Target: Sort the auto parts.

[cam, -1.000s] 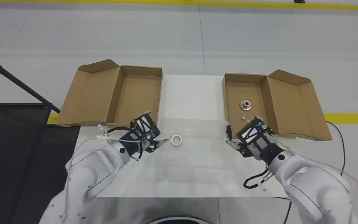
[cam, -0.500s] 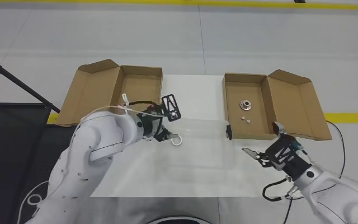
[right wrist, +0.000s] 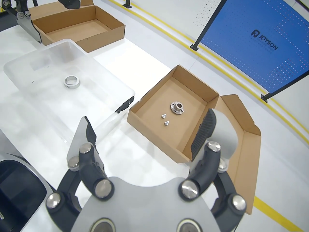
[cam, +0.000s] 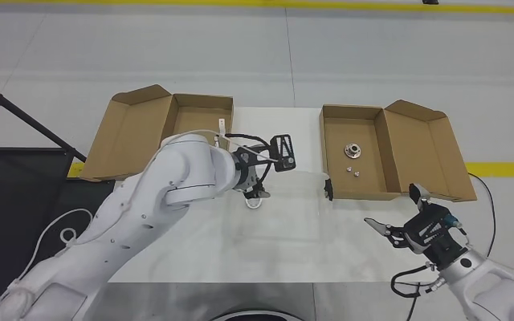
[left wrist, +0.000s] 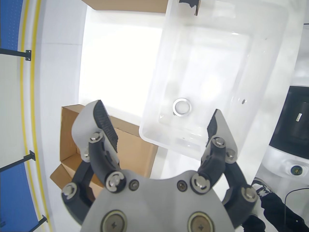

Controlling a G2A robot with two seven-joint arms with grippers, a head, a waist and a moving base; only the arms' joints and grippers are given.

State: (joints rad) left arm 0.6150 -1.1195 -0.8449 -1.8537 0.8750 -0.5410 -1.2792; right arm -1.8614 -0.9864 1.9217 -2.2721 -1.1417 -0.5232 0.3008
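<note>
Jaws apart on left gripper (left wrist: pixel 156 108), right gripper (right wrist: pixel 147 115); silver metal ring (left wrist: pixel 181 107) flat, hole up, in clear plastic bin (left wrist: pixel 217 49).

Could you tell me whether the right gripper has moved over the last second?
Yes. In the top view the right gripper has drawn back from the near-left corner of the right cardboard box, toward the robot and to its right.

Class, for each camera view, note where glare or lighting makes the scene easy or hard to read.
Left wrist view: glare bleaches the white tabletop beside the clear plastic tub. Right wrist view: the light is even, so the silver metal ring in the tub stands out. Top view: the tub almost vanishes against the table.
</note>
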